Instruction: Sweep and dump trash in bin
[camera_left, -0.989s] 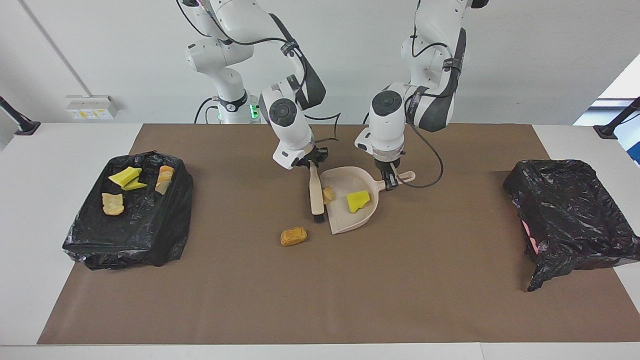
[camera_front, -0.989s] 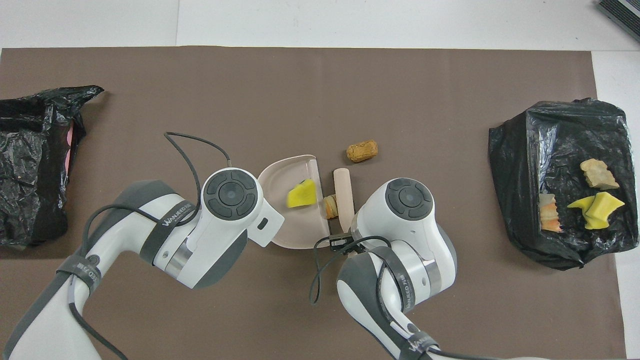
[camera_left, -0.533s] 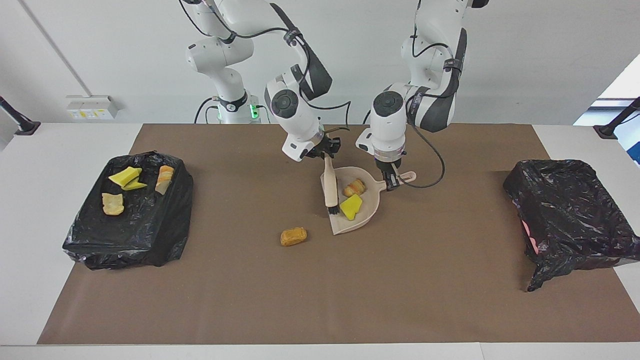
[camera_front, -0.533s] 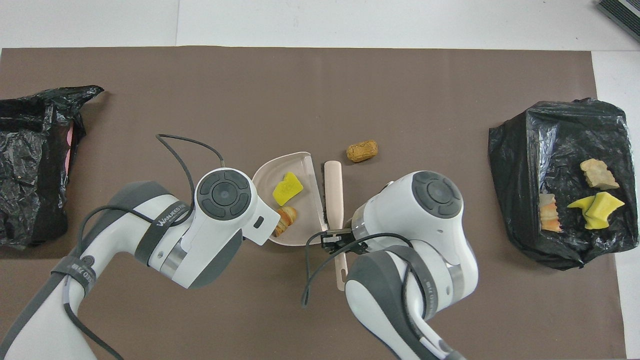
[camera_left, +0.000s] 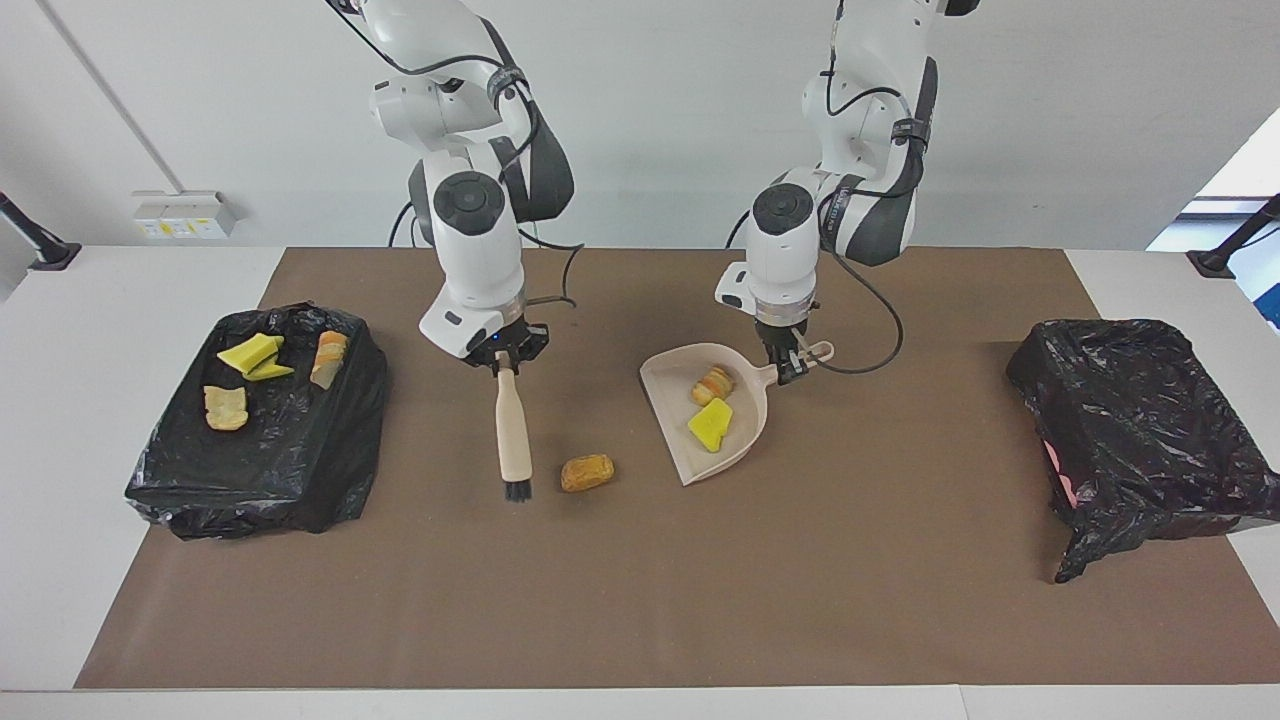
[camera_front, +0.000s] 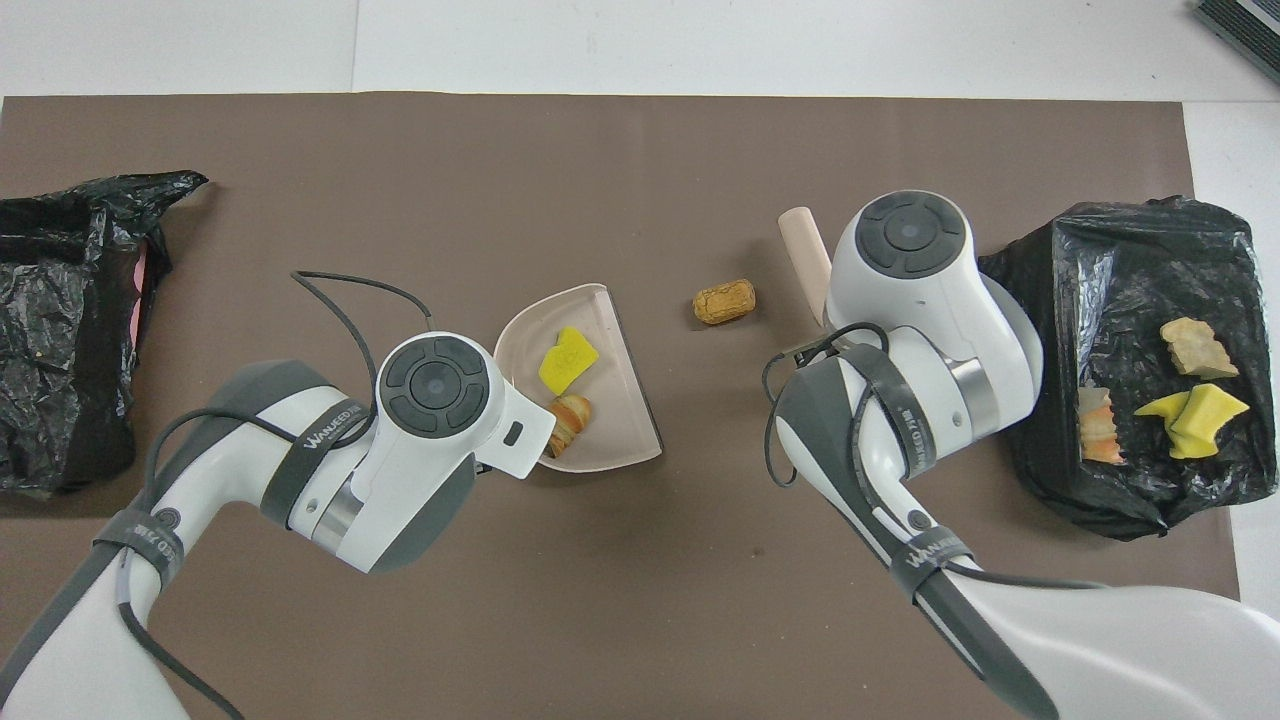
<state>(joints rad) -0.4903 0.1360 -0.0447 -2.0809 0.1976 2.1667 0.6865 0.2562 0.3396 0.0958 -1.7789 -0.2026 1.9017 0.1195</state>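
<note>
One lump (camera_left: 587, 472) between brush (camera_left: 513, 437), dustpan (camera_left: 745, 440).

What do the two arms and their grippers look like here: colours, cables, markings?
Both arms are glossy white with dark grey joint sections and round dark grey end caps. Black cables loop loosely along each, strapped by black bands with white lettering. The left gripper and right gripper are small, black and two-fingered.

1. We note both glossy white robot arms (camera_left: 470, 250) (camera_left: 790, 240) have rounded shells with dark grey joint sections.
2. We see round dark grey caps (camera_front: 436, 380) with segmented rings on the wrists.
3. We see thin black cables (camera_front: 350, 310) looping outside, strapped by bands.
4. We read white "WANJEED" lettering (camera_front: 325, 440) on the forearm bands.
</note>
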